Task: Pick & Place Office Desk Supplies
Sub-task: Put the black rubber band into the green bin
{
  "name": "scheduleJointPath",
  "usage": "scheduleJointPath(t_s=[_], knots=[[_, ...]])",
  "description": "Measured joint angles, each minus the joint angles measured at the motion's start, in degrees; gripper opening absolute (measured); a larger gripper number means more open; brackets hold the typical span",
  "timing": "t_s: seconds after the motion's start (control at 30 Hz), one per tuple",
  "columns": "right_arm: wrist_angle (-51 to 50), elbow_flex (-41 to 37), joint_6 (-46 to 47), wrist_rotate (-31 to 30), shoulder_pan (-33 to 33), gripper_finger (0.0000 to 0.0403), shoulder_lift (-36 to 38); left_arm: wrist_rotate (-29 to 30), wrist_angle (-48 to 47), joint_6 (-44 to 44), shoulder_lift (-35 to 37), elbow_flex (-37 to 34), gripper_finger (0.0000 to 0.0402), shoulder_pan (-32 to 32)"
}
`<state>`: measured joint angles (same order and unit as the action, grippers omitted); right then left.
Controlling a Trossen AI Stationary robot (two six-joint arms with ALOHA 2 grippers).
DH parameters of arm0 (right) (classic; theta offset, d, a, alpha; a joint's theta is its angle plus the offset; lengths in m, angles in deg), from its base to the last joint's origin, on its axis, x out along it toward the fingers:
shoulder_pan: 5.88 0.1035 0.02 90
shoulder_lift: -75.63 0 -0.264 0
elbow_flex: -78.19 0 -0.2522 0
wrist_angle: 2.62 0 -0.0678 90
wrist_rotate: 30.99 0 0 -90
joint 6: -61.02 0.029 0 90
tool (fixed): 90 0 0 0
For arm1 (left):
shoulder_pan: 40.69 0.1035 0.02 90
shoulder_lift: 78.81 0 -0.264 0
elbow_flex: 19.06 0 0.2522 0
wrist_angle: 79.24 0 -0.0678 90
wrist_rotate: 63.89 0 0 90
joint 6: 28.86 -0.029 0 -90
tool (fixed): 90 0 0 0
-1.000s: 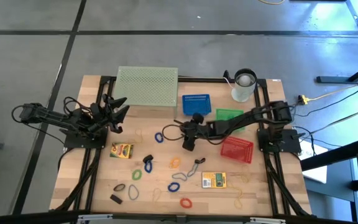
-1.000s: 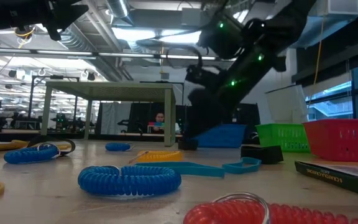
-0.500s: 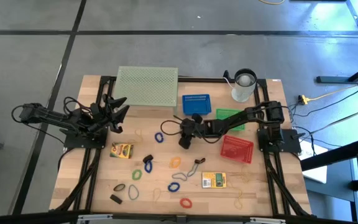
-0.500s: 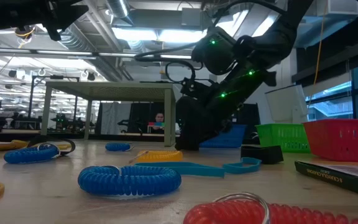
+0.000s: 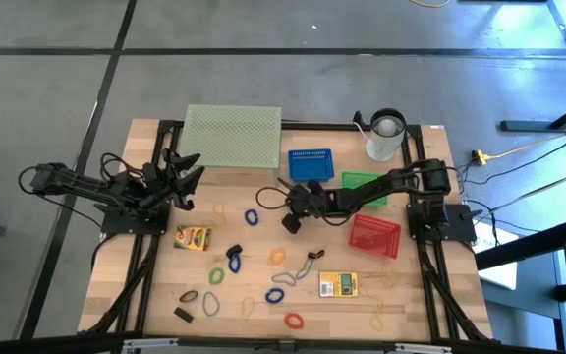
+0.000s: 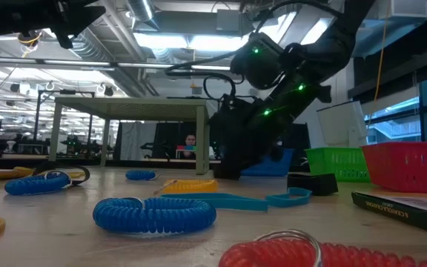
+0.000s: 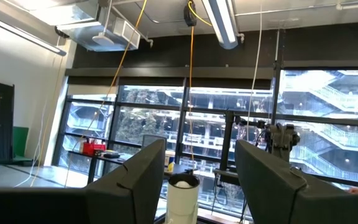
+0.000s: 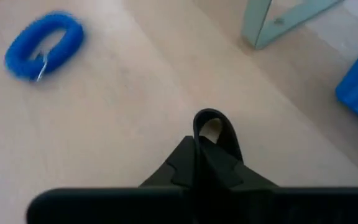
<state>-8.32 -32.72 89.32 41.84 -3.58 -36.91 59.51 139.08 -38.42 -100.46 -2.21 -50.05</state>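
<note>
Right gripper (image 5: pixel 289 223) is sitting low at mid-table with its fingers (image 8: pixel 185 163) pinched all the way together on a small black clip (image 8: pixel 215 129), its loop poking out past the tips. A blue coil band (image 8: pixel 43 45) is lying just beside it on the wood. Left gripper (image 5: pixel 181 182) is hanging part open, holding nothing, at the table's left edge.

Wooden worktop (image 5: pixel 155 295), scattered with band loops (image 5: pixel 253 216), two card boxes (image 5: pixel 338 285), black clips (image 5: pixel 183 315), three baskets (image 5: pixel 374 236), mesh stand (image 5: pixel 232 137), white cup (image 5: pixel 384 138).
</note>
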Motion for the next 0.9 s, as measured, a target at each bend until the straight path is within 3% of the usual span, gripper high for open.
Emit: scheduleJointPath(t_s=[0.17, 0.3, 0.53, 0.63, 0.8, 0.9], knots=[[1.2, 0.2, -2.5, 1.4, 0.3, 0.0007, 7.5, 0.0, 0.0, 0.0, 0.0, 0.0, 0.0191, 0.0], [2.2, 0.1, -6.9, -1.7, 0.9, 0.0006, 14.4, 0.0, 0.0, 0.0, 0.0, 0.0, 0.0189, 0.0], [13.7, 0.2, -15.7, -7.4, 3.1, 0.0006, 25.7, 0.1, 0.0, -0.1, 0.0, 0.0, 0.0191, 0.0], [19.8, 0.3, -19.8, -3.8, 4.0, 0.0006, 28.1, 0.1, 0.0, -0.1, 0.0, 0.0, 0.0189, 0.0], [25.6, 0.3, -26.2, 7.9, 5.1, 0.0006, 28.4, 0.1, 0.0, -0.1, 0.0, 0.0, 0.0191, 0.0], [25.8, 0.3, -27.4, 10.1, 5.5, 0.0006, 28.4, 0.0, 0.0, -0.1, 0.0, 0.0, 0.0191, 0.0]])
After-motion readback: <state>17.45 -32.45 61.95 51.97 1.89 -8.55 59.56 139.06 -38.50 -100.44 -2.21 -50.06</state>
